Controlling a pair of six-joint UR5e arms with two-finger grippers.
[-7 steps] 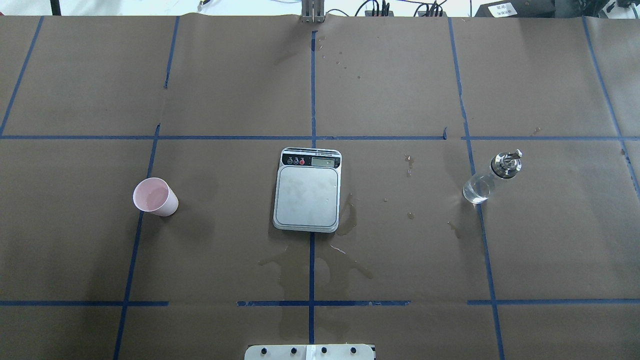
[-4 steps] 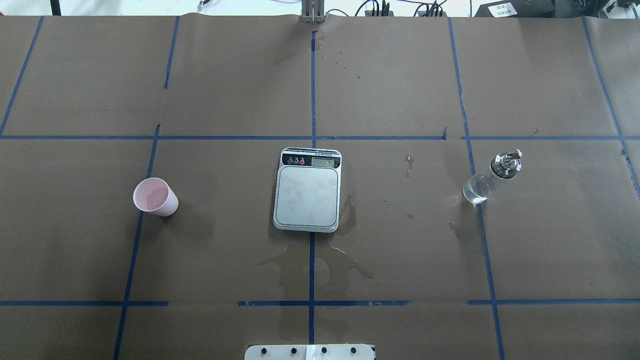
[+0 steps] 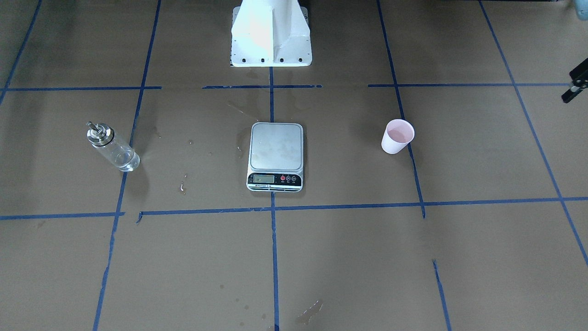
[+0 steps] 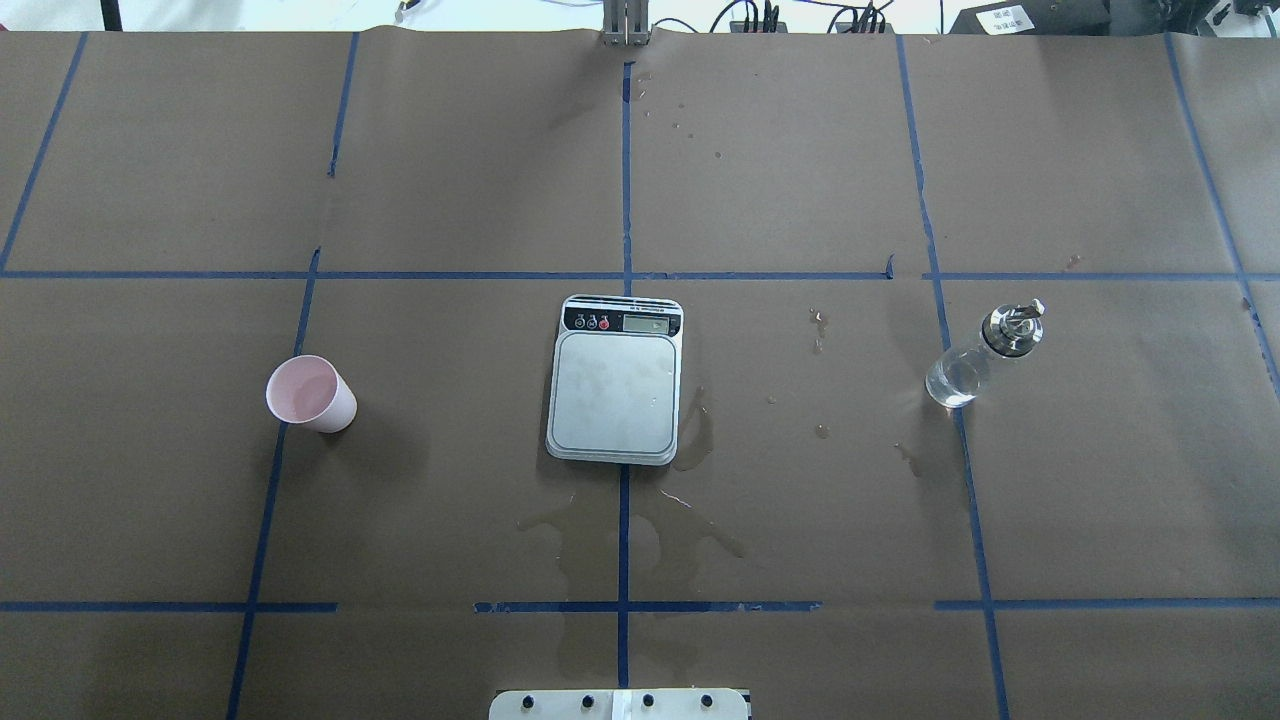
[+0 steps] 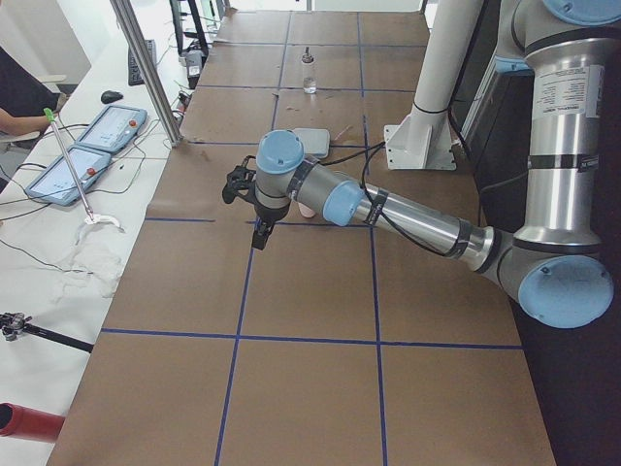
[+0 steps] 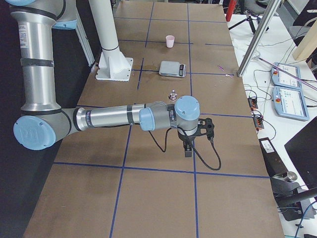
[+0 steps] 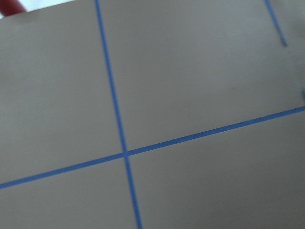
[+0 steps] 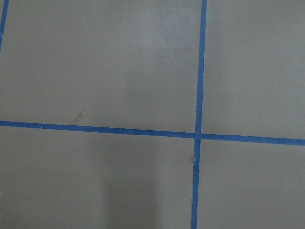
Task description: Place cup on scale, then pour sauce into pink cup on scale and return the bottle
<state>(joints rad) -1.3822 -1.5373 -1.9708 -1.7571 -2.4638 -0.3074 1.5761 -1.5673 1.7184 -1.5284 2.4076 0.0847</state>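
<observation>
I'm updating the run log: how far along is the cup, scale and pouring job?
Nothing looks done yet. The cup stands on the table, apart from the scale, whose platform is bare. The bottle stands untouched on the scale's other side. Nothing is in hand: the left tool and right tool hang over bare table. All steps remain.

The brown paper-covered surface [image 4: 800, 150] is seen steeply from above on one long side in the overhead view and from the opposite side in the front-facing view. The flat steel-topped digital scale [image 4: 615, 385] is shared centrally. Side views are taken lengthwise from each end, and wrist views are held close.
</observation>
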